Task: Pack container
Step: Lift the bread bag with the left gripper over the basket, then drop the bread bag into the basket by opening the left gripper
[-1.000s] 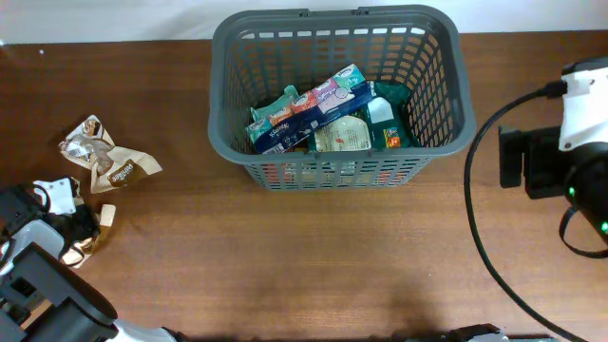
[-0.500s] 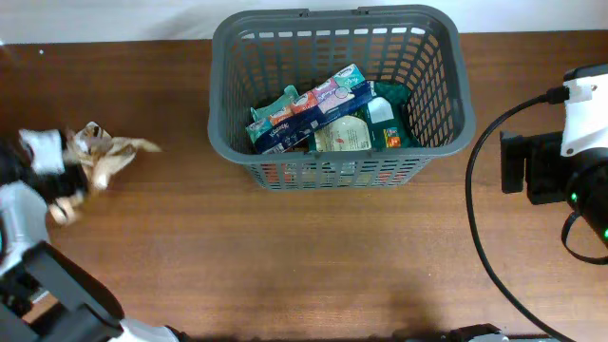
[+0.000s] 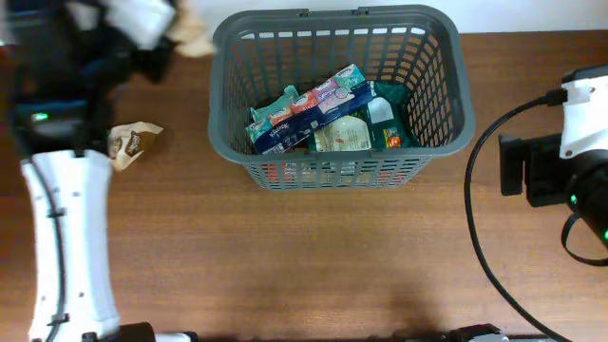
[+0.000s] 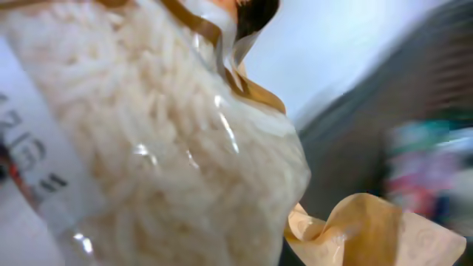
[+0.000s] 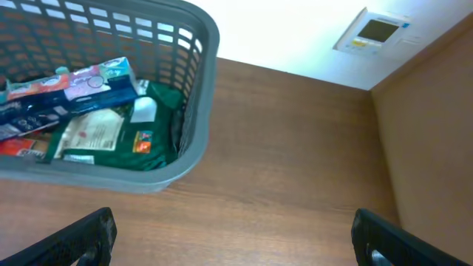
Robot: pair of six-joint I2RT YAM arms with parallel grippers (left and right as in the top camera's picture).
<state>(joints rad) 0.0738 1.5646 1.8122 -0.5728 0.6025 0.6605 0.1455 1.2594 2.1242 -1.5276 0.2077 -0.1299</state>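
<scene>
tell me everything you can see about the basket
The basket is dark grey plastic, rectangular with rounded corners, with slotted lattice walls and a thick smooth rim. It stands upright on the brown wooden table, near its far edge. Several food packets lie piled inside, mostly in its front half, and some show through the front slots.

Basket (image 3: 332,173): dark grey plastic, rectangular, rounded corners, slotted walls. Upright, top open. Sits at the table's (image 3: 313,266) far edge, about mid-width, long side along that edge. Packets (image 3: 318,119) lie inside on the base.
</scene>
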